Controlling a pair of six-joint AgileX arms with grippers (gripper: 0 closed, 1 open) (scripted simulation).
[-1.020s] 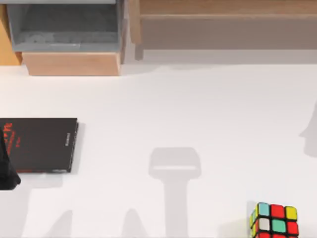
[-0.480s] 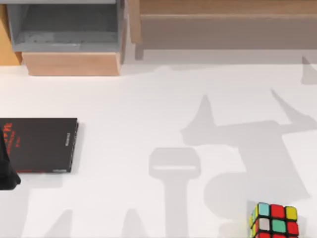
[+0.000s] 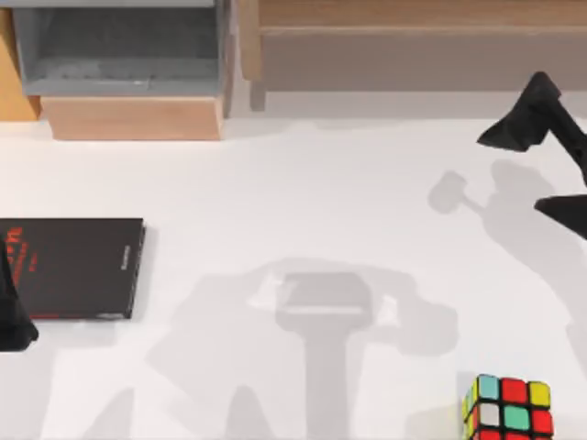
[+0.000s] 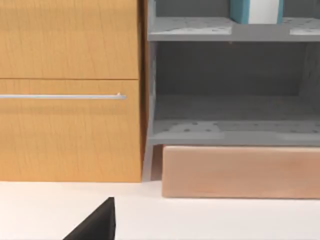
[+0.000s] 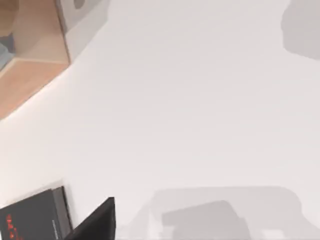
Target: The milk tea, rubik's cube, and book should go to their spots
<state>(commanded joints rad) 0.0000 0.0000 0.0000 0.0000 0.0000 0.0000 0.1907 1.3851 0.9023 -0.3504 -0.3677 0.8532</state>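
Black book [image 3: 73, 268] lies far left of rubik's cube [image 3: 507, 408].

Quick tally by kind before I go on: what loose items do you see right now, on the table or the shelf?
Black book with red lettering, flat at the table's left: 1
Teal-blue milk tea carton, upright on the upper grey shelf: 1
Rubik's cube, table's near right: 1
Total: 3

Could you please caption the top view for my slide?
Right tool enters at the table's right edge; rubik's cube sits near right, black book left.
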